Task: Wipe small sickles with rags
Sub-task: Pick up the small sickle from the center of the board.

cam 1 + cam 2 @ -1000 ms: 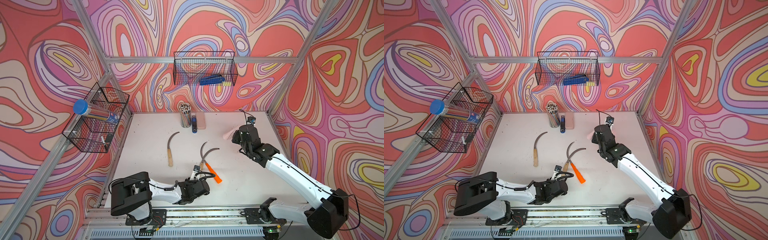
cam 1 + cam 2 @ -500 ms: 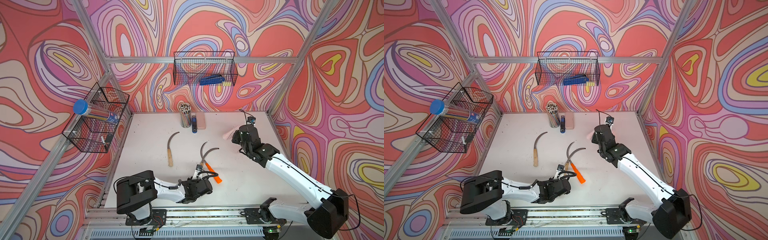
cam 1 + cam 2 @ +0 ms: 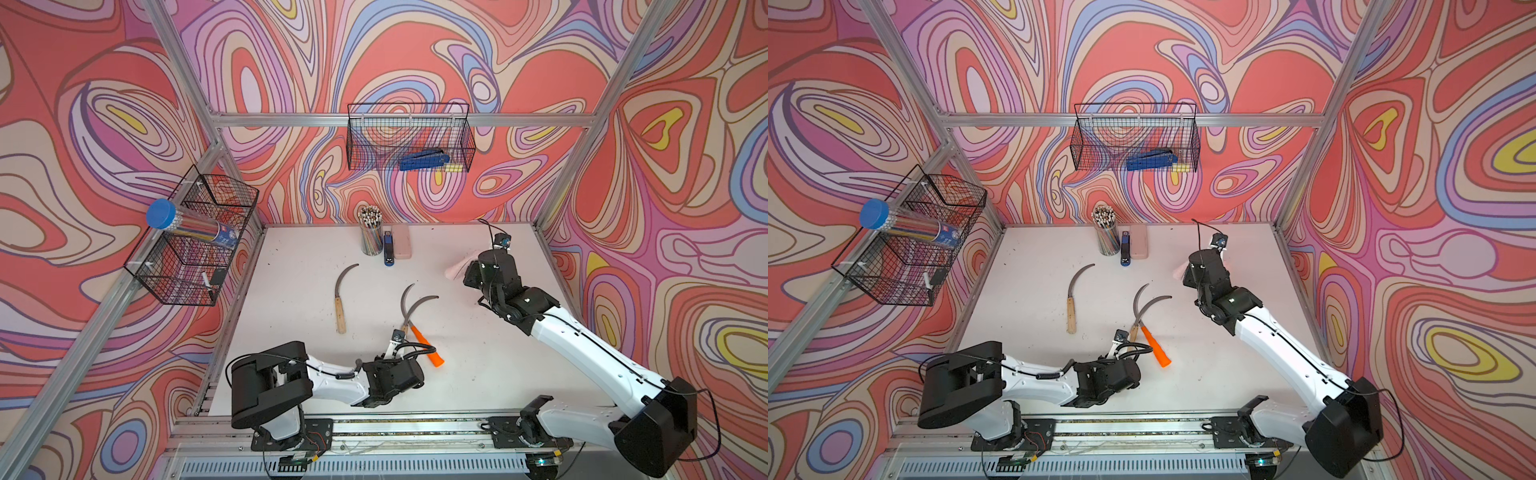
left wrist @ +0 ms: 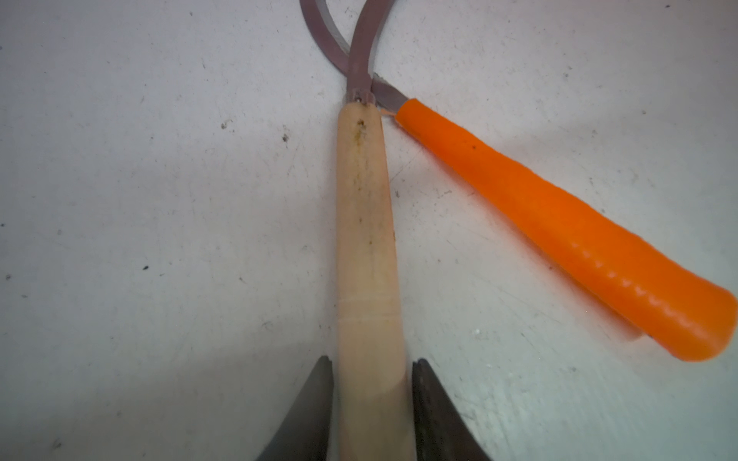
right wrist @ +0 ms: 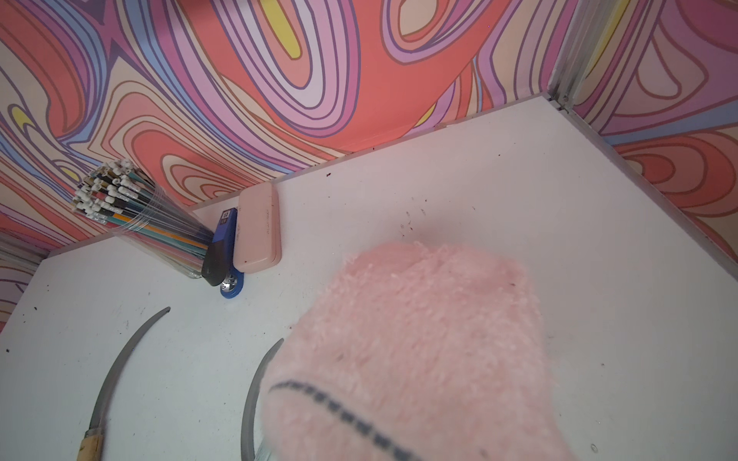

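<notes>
Left: my left pincer (image 4: 372, 360), low over the white tabletop (image 4: 159, 239), is closing on the butt end of a sickle with a pale wooden handle and a curved grey blade (image 4: 365, 223). One dark finger (image 4: 315, 403) lies on each side of the handle. This blade crosses over the blade of the orange-handled sickle (image 4: 559, 223), which lies just beside it.

Centre: a second wooden-handled sickle (image 3: 340, 303) lies flat, well apart, toward my left.

Right: my right pincer (image 3: 468, 272) is pressed together on a fuzzy pale-pink rag (image 5: 419, 339). It holds the rag over the far right part of the table, apart from all three sickles.
</notes>
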### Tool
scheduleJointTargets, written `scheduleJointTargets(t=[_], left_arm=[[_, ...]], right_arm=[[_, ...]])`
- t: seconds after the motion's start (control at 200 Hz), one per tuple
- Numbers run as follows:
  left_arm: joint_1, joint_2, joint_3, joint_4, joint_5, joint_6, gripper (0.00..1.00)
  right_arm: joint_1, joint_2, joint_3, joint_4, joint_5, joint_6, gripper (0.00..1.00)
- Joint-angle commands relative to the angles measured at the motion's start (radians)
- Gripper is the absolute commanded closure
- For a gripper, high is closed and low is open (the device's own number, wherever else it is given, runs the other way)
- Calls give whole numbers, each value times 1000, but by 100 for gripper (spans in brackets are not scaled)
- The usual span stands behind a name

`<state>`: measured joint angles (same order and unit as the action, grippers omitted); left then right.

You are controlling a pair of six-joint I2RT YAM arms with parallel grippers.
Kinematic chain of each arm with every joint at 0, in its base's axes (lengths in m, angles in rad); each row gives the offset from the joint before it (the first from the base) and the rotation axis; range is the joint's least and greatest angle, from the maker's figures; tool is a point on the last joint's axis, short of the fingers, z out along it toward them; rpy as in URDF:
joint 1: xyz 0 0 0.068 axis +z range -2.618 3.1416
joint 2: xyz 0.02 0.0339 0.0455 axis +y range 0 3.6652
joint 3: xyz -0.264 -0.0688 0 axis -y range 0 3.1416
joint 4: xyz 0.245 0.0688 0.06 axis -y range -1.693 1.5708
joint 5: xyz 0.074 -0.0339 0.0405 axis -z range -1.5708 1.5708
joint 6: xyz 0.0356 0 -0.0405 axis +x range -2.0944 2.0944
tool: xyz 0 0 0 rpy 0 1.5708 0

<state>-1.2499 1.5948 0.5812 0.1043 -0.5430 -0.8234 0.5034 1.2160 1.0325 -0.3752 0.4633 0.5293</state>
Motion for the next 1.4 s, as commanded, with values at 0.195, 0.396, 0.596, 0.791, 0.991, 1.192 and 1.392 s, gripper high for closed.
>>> scheduleJointTargets(t=[0.195, 0.396, 0.596, 0.791, 0.991, 1.192, 1.392], left_arm=[[0, -4, -35, -48, 37, -22, 67], [-1, -19, -39, -59, 29, -25, 79], [-1, -35, -42, -47, 19, -16, 92], [1, -41, -22, -64, -13, -12, 100], [13, -98, 59, -231, -123, -4, 100], [73, -255, 108, -250, -129, 185, 100], [163, -364, 167, -262, -81, 347, 100]], right_arm=[[-2, 7, 29, 1, 5, 0, 100], [-3, 11, 30, 1, 5, -2, 100], [-3, 14, 28, 4, 7, 0, 100], [-3, 24, 28, 4, 12, 0, 100], [-2, 9, 31, 4, 1, -7, 100], [-2, -35, 34, 23, -112, -33, 100], [75, -39, 104, 6, -207, -66, 100]])
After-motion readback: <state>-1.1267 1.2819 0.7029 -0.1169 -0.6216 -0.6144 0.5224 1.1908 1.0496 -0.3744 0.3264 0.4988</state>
